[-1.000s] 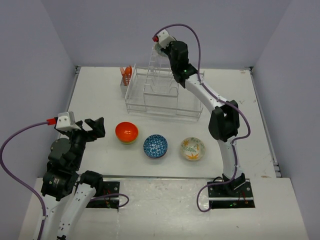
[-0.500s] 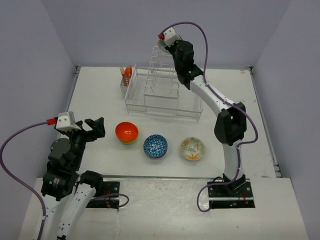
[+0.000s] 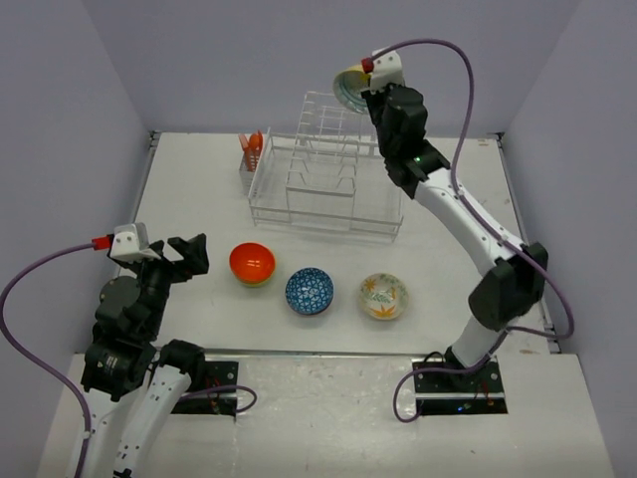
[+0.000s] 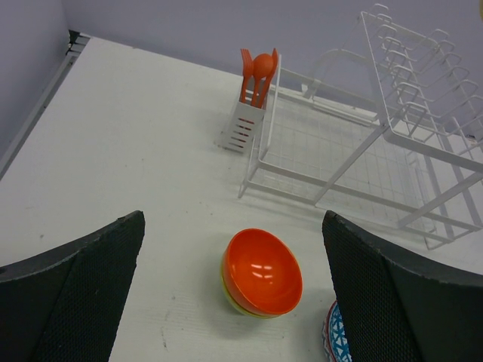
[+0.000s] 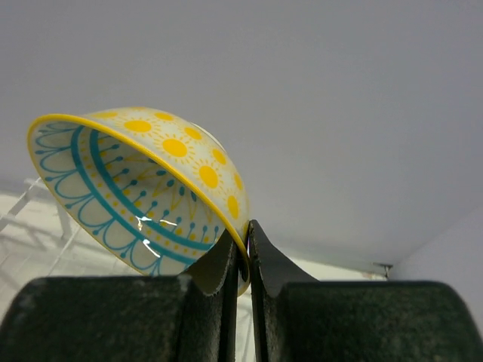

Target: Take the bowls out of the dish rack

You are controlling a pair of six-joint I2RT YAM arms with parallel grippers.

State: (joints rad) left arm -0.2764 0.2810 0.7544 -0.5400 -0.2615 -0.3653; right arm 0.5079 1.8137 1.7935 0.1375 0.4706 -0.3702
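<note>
My right gripper is shut on the rim of a white bowl with yellow suns and teal lines, held high above the back right of the white wire dish rack; the bowl also shows in the top view. The rack holds no bowl that I can see. On the table stand an orange bowl nested in a lime green one, a blue patterned bowl and an orange-leaf bowl. My left gripper is open and empty, left of the orange bowl.
Orange utensils stand in the rack's side cup at its left end. Grey walls close the table at the back and sides.
My right gripper has lifted the yellow-sun bowl up and to the right, away from the rack's tall dividers. The left arm has not moved.
</note>
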